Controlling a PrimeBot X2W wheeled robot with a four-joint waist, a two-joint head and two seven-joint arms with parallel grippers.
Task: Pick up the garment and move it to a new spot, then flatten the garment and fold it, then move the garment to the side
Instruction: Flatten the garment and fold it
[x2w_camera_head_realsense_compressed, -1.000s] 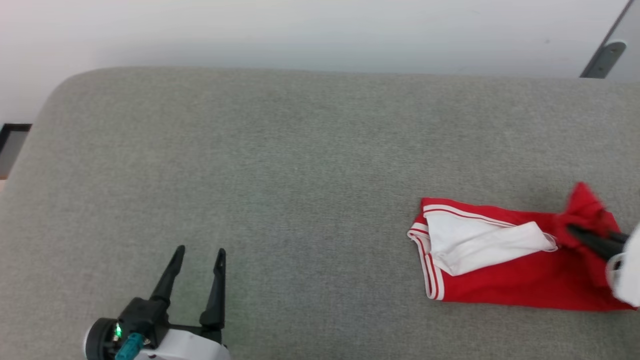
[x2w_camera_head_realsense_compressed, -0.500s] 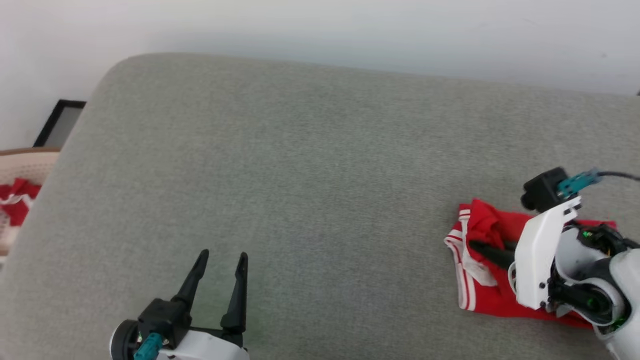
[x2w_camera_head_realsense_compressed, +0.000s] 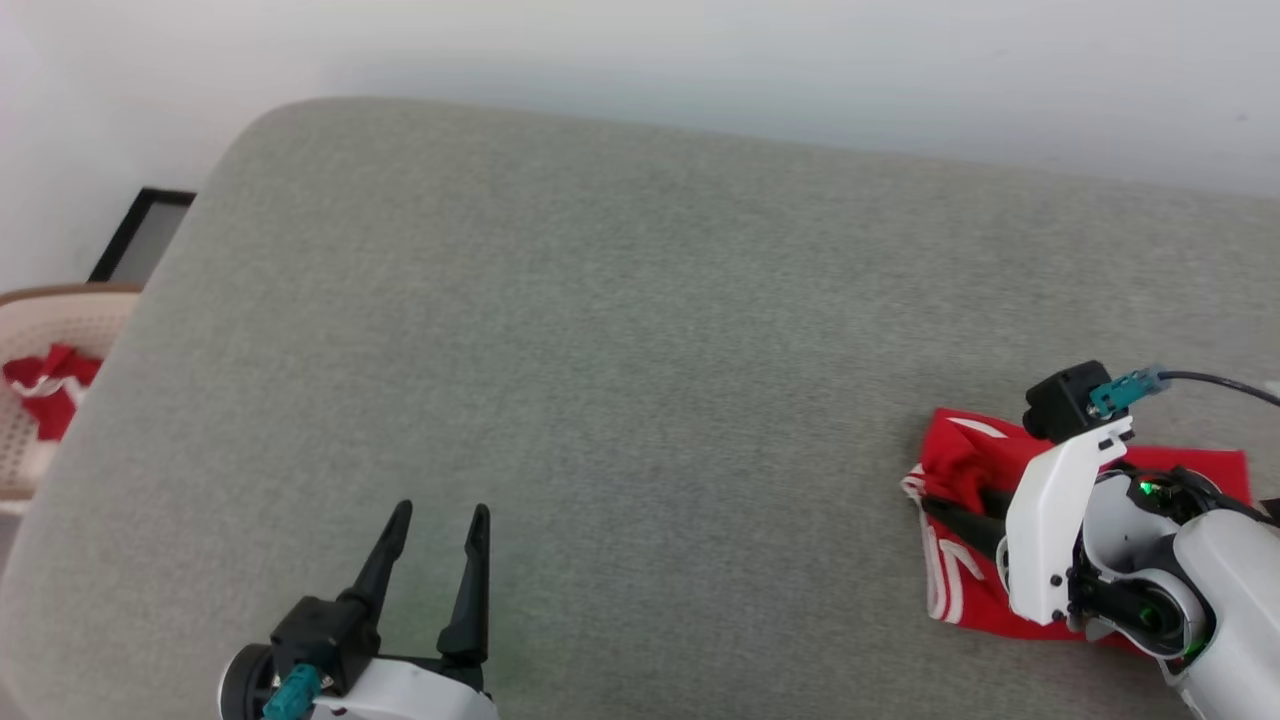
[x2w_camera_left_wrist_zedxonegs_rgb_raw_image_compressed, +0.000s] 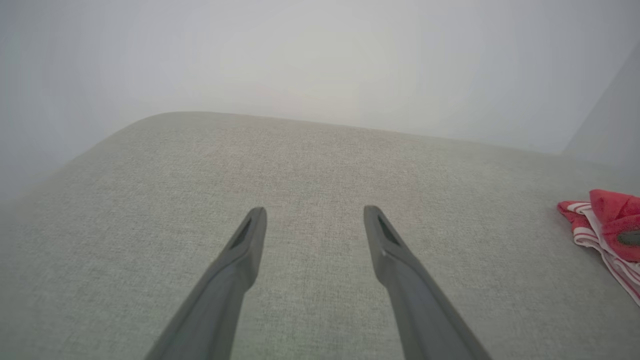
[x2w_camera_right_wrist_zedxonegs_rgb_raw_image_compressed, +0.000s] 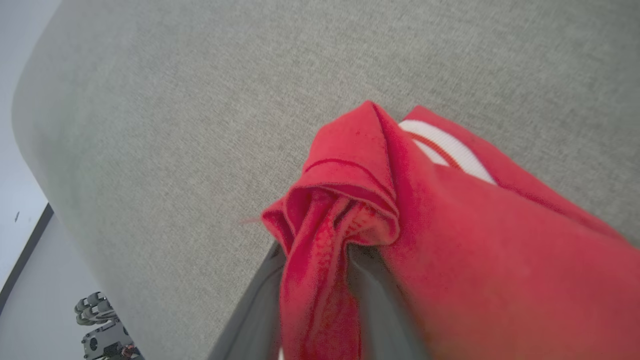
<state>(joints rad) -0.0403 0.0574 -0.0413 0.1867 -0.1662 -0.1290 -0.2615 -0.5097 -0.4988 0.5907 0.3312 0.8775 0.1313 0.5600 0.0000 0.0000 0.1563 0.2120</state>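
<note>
**Letting go of the jersey without wrecking the fold**

Nearest the robot, the left pincer (x2w_camera_head_realsense_compressed: 440, 510) hangs low over the grey cushion (x2w_camera_head_realsense_compressed: 620, 330). Its fingers are spread wide with nothing between them, and it's well apart from the action. Fine where it is.

Over on the robot's right, the jersey (x2w_camera_head_realsense_compressed: 965, 455) lies as a small folded packet near the right end of the cushion, with the striped trim on the edge toward the robot's left. The right pincer (x2w_camera_head_realsense_compressed: 950, 505) lies low across it. In the wrist view a bunched red fold sits between the two fingers (x2w_camera_right_wrist_zedxonegs_rgb_raw_image_compressed: 255, 310) and touches both. They look a little apart, but I can't tell if they're pinching the cloth or it's just draped on them.

My read is that this is the end of a fold, right end brought over to the left, so the trick is a clean release. I'd spread the fingers properly first, then back out straight along their own line, low and slow. Lifting or swinging sideways would probably drag that raised fold and pop the packet open. If cloth clings to a finger, a tiny wiggle beats a yank.

Further off, past the cushion's left edge, a pale basket (x2w_camera_head_realsense_compressed: 30, 455) holds more red cloth. Not part of this.
</note>
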